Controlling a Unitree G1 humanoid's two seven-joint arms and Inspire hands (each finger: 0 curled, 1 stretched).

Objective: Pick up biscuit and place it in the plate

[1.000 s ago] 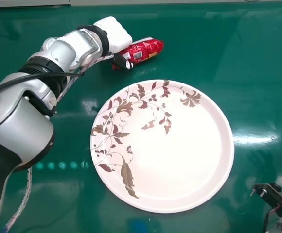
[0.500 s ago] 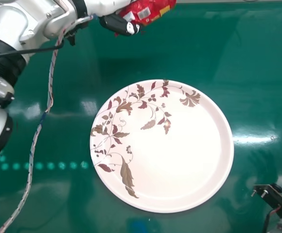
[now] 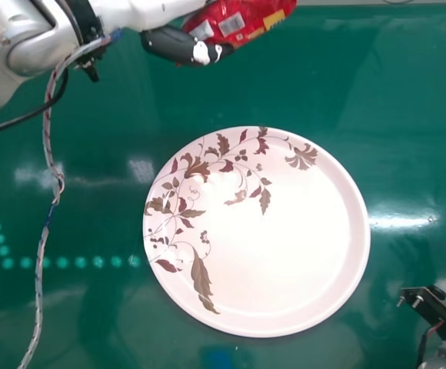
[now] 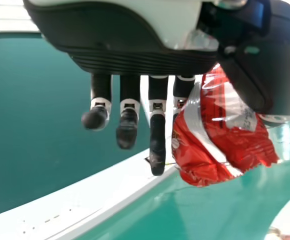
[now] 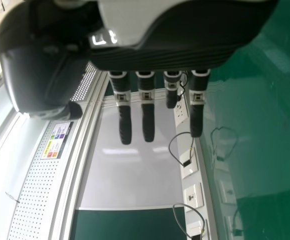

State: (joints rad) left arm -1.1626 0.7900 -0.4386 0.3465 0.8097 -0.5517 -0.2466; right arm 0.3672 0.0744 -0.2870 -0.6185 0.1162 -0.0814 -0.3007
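Note:
The left hand [image 3: 178, 46] is at the head view's top edge, beyond the plate's far left side, pinching the red biscuit packet [image 3: 238, 21] above the table. In the left wrist view, the thumb and a finger of the left hand [image 4: 157, 135] grip the crinkled biscuit packet [image 4: 220, 137], while other fingers stay fairly straight. The round white plate [image 3: 284, 246] with brown leaf decoration lies flat on the table, apart from the packet. The right hand [image 5: 147, 117] has its fingers extended in the right wrist view and holds nothing.
Green glossy table [image 3: 407, 100] surrounds the plate. Part of the right arm [image 3: 438, 319] is at the lower right corner. Sockets with cables [image 5: 192, 195] line a white strip beside the table in the right wrist view.
The left hand has risen with the packet, which looks larger and has shifted toward the head view's top edge and slightly right. The plate and right arm have stayed put.

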